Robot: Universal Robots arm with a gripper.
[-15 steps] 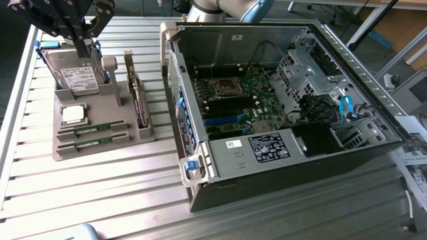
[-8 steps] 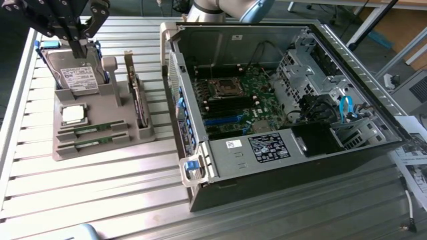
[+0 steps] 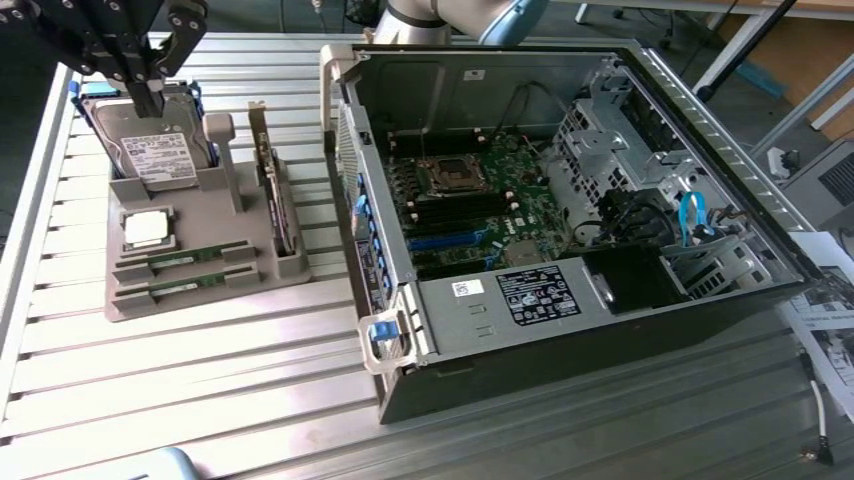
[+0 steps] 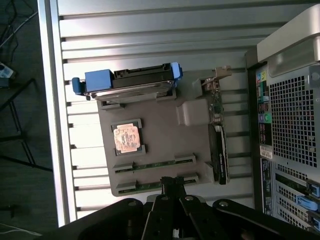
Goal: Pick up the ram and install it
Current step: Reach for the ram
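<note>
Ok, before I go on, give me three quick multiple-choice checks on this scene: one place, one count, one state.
1. Where are the ram sticks? A in the grey holder; B in the jaws; C on the floor.
2. How many ram sticks lie there? A one; B two; C four.
3. How do the jaws stand? A wide open; B shut on a stick; C shut, empty.
A: both lie in holder slots. B: two green sticks, side by side. C: the gripper hovers closed, both sticks seated.
</note>
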